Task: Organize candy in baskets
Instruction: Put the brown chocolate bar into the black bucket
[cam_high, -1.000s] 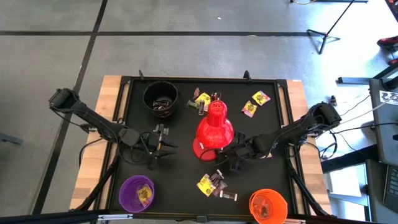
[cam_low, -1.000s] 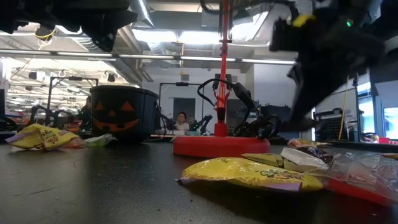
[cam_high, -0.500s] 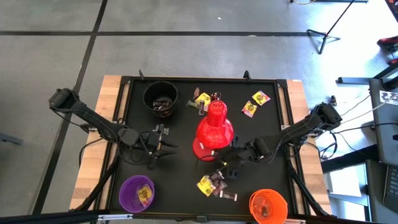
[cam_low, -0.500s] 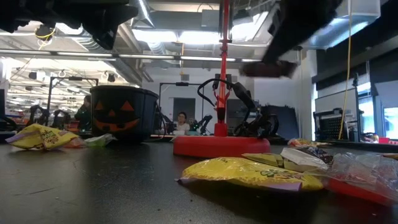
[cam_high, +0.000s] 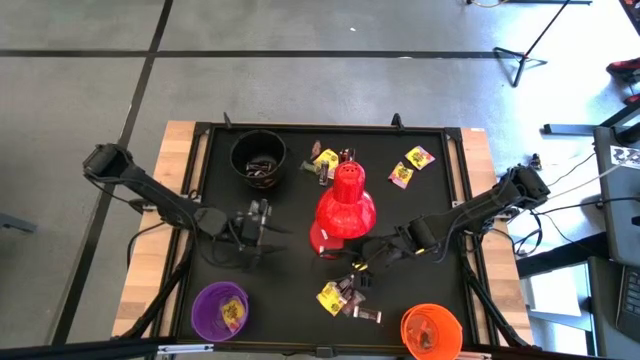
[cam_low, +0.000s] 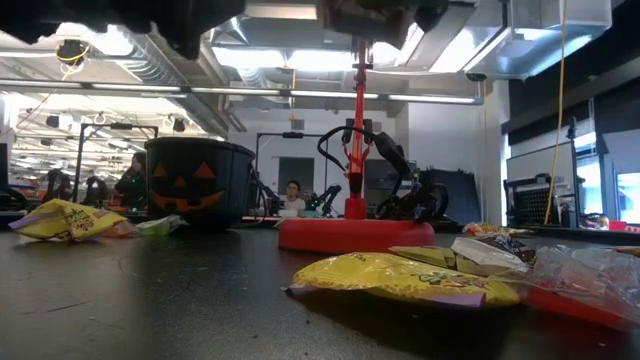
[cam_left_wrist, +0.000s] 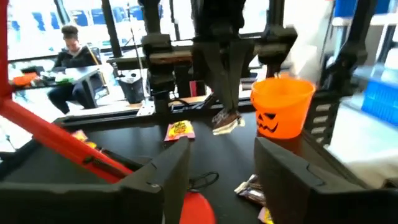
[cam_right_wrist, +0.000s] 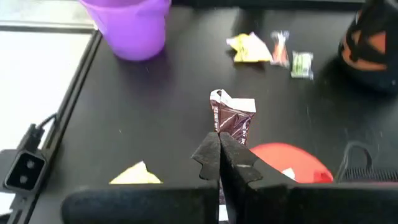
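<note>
My right gripper (cam_high: 353, 264) hangs over the table just near of the red lamp's base, shut on a dark brown candy (cam_right_wrist: 234, 116); the left wrist view shows that candy (cam_left_wrist: 226, 121) below the fingers. My left gripper (cam_left_wrist: 217, 171) stands open and level at the table's left middle (cam_high: 272, 237), with nothing between its fingers. The black basket (cam_high: 258, 158) stands far left, the purple basket (cam_high: 220, 310) near left, the orange basket (cam_high: 431, 331) near right. Yellow and dark candy (cam_high: 340, 298) lies near the front, and more yellow candy (cam_high: 418, 157) lies far right. My right gripper pinches the brown candy by one end of its wrapper (cam_right_wrist: 221, 132) between its two fingertips. The fingers slant down from the table's right side. The candy juts out past the fingertips and is lifted clear of the table.
A red desk lamp (cam_high: 345, 210) stands mid-table between the two arms, its round base (cam_low: 355, 234) on the black mat. Yellow candy (cam_high: 325, 160) lies by the black basket. A raised rim (cam_high: 330, 127) frames the mat. People sit in the room beyond.
My right gripper has risen from the table with the brown candy and gone a little toward the table's left edge, tipping nearer to level. The candy, down near the table a second ago, now hangs clear above it.
</note>
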